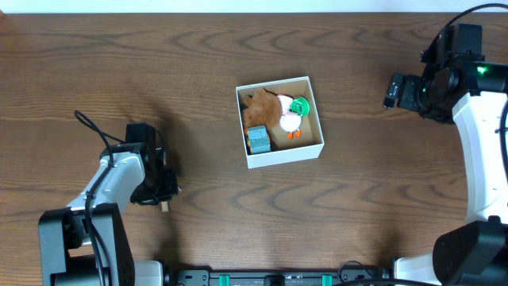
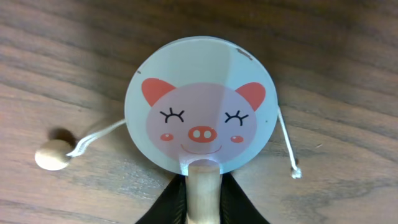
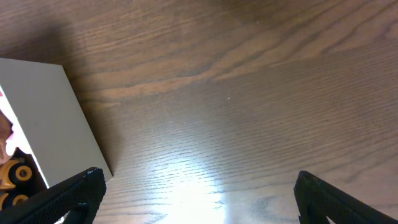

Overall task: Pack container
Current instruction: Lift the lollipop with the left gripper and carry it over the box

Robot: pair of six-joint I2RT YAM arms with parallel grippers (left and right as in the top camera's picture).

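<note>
The container (image 1: 286, 156) is a white-walled square box with a tan inside, at the table's middle. It holds a brown plush (image 1: 260, 109), a white duck with green (image 1: 292, 115) and a blue-grey block (image 1: 258, 139). My left gripper (image 1: 163, 191) is at the lower left, far from the box. In the left wrist view it (image 2: 202, 199) is shut on the wooden handle of a round pig-face drum toy (image 2: 200, 115) with a bead on one string. My right gripper (image 1: 394, 90) is open and empty at the upper right (image 3: 199, 186), with the box wall (image 3: 50, 118) to its left.
The dark wooden table (image 1: 198, 63) spreads all round the box. An orange-wheeled toy (image 3: 15, 174) shows inside the box at the left edge of the right wrist view. A black cable (image 1: 91, 127) runs by the left arm.
</note>
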